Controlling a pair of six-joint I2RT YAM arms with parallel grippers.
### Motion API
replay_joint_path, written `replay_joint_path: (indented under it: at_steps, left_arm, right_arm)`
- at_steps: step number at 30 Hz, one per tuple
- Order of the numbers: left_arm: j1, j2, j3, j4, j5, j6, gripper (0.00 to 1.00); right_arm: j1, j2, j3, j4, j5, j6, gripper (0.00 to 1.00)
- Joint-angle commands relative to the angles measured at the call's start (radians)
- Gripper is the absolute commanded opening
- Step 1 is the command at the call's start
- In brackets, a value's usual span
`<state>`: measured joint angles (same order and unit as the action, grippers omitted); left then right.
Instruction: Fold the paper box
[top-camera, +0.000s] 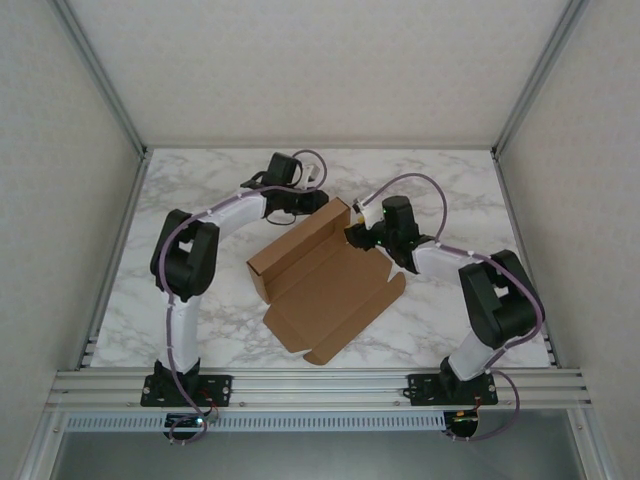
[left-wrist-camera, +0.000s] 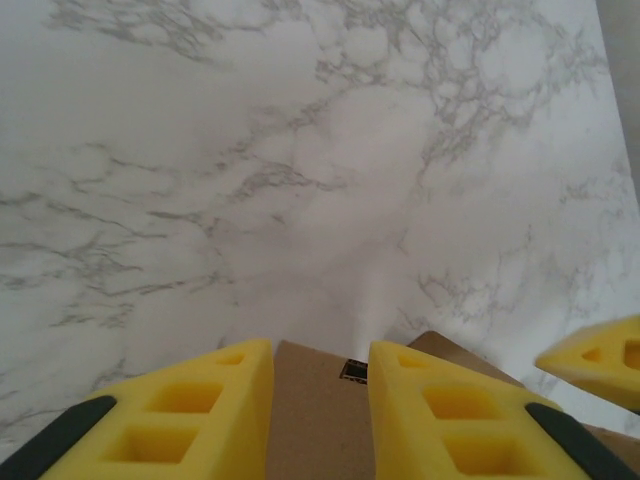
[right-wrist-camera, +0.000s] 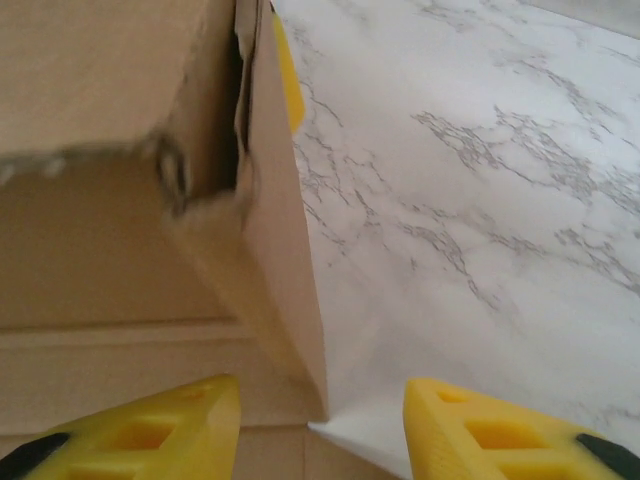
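On marble table (top-camera: 200, 180), brown paper box (top-camera: 330, 290) half-folded, left jaws pinching its wall, right jaws apart

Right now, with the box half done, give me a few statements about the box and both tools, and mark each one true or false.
1. The paper box lies on the marbled table. True.
2. The box is fully closed. False: it lies open, with one panel spread flat towards the arm bases.
3. The left tool has cardboard between its fingers. True.
4. The right tool is clamped shut, pads touching. False: its pads stand apart, with the edge of a box wall between them.
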<state>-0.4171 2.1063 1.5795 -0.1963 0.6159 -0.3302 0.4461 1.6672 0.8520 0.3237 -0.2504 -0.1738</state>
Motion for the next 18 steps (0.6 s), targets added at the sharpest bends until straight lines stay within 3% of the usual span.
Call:
replay_joint_path:
  at_steps: [1,15,18]
  left_arm:
    - [-0.001,0.016,0.047,0.038,0.069,-0.024,0.31]
    - [0.014,0.043,0.075,0.026,0.068,-0.038,0.3]
    - [0.014,0.046,0.075,0.029,0.069,-0.04,0.3]
  right_arm:
    - [0.014,0.059,0.088,0.005,-0.02,-0.073,0.44]
    - [0.072,0.183,0.185,-0.02,0.158,-0.118,0.27]
    - [0.071,0.166,0.157,0.012,0.175,-0.104,0.29]
